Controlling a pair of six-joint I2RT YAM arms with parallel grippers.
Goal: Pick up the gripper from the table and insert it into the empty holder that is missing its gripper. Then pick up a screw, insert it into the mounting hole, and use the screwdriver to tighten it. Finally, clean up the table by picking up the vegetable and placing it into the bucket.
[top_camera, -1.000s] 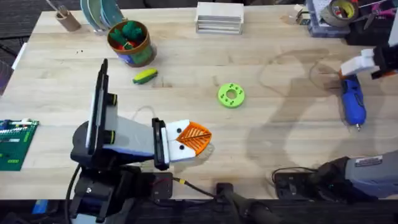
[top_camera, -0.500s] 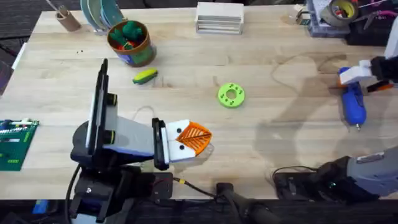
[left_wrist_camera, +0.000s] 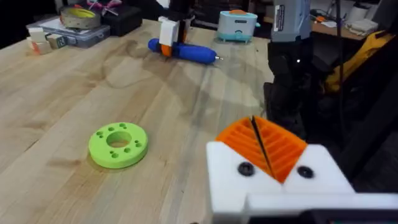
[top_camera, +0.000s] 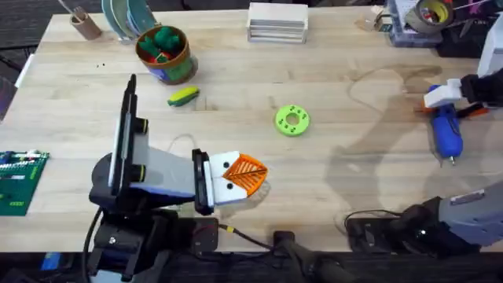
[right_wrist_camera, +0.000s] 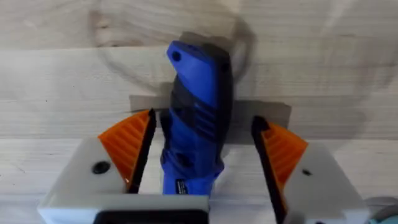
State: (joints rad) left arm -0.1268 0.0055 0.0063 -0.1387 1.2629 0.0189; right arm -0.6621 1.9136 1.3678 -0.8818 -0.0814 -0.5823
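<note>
The blue screwdriver (top_camera: 446, 132) lies at the table's right side, its metal tip toward the near edge. My right gripper (top_camera: 450, 104) is open and straddles its handle (right_wrist_camera: 198, 124); one orange pad (right_wrist_camera: 134, 146) is close against it and the other stands apart. My left gripper (top_camera: 250, 174) rests shut near the front edge with nothing held. Its two white holders (left_wrist_camera: 273, 183) both carry orange ribbed pads, each with a dark screw head. The yellow-green vegetable (top_camera: 183, 96) lies beside the bucket (top_camera: 174, 71) at the back left.
A green round disc (top_camera: 292, 119) lies mid-table, also seen from the left wrist (left_wrist_camera: 118, 144). A white stacked box (top_camera: 277, 22) and a tape roll tray (top_camera: 424, 20) sit along the far edge. A green circuit board (top_camera: 17, 182) lies at the left edge.
My right gripper has shifted left and down over the screwdriver's handle. The left arm and the other objects have not moved.
</note>
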